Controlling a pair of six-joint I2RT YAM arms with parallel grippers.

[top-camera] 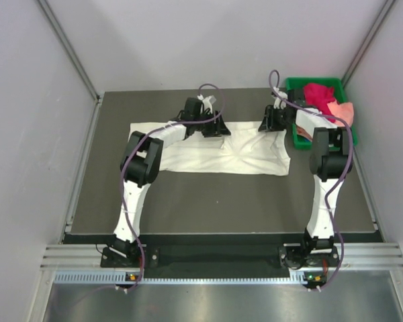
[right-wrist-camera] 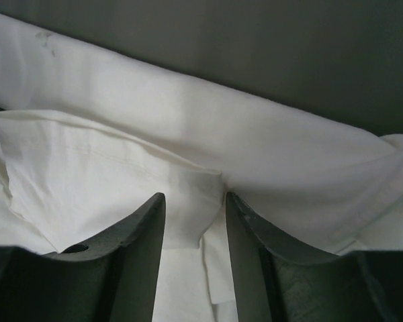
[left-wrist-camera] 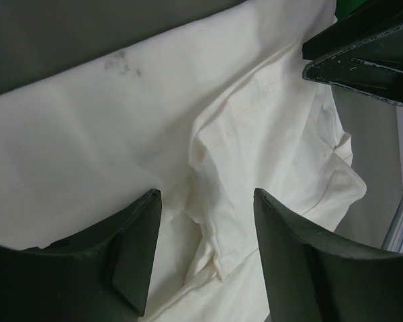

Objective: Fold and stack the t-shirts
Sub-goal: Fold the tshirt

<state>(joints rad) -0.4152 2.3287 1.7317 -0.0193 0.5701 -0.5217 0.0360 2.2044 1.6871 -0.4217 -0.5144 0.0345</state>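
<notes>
A spread t-shirt (top-camera: pixel 215 157) lay on the table (top-camera: pixel 188 201) beneath the left gripper (top-camera: pixel 213 129) and right gripper (top-camera: pixel 269 125), both over its far edge. Just right of the right gripper, a tray (top-camera: pixel 297 137) held a bunched t-shirt (top-camera: pixel 319 92) and a second t-shirt (top-camera: pixel 344 111).

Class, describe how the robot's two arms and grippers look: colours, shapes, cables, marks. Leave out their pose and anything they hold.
Both arms, left arm and right arm, have white links joined by chunky black joint housings. A thin purple cable loops along each. The left gripper and right gripper are black, with broad, tapering matte fingers; pale scuffs mark the right one's edges.
</notes>
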